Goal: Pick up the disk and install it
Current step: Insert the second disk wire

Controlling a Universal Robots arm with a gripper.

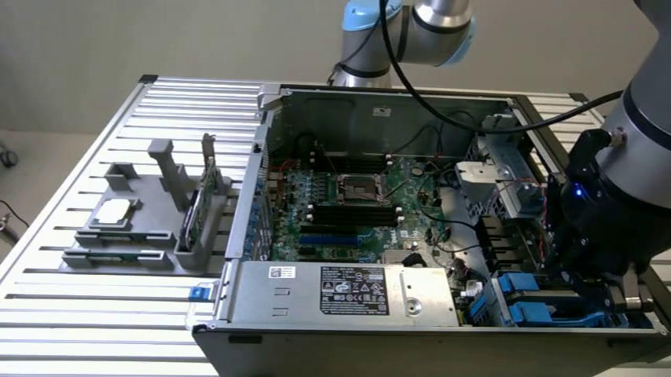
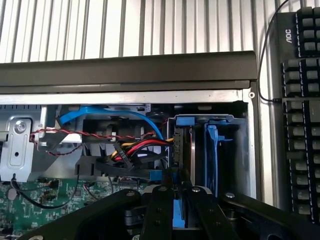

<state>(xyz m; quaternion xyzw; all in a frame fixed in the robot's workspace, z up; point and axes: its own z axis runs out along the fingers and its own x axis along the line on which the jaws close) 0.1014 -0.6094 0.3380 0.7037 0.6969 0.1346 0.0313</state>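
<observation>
The disk [image 2: 183,145] stands on edge in the drive bay [image 2: 240,150] at the corner of the open computer case. It shows a dark metal side and a blue carrier frame across its end. My gripper [image 2: 178,192] is over the bay, and its two black fingers [image 2: 159,210] are shut on the blue edge of the disk's carrier. In the exterior view the arm's black wrist and gripper [image 1: 589,287] reach down into the case's near corner on the exterior view's right, beside the blue carriers [image 1: 529,308].
A second blue carrier [image 2: 212,150] stands in the slot beside the disk. Blue, red and black cables [image 2: 130,147] crowd the bay's side. The power supply [image 1: 346,290] and motherboard [image 1: 357,204] fill the case. A grey fixture [image 1: 137,228] holds a chip and a green card. A keyboard [image 2: 300,100] lies outside the case.
</observation>
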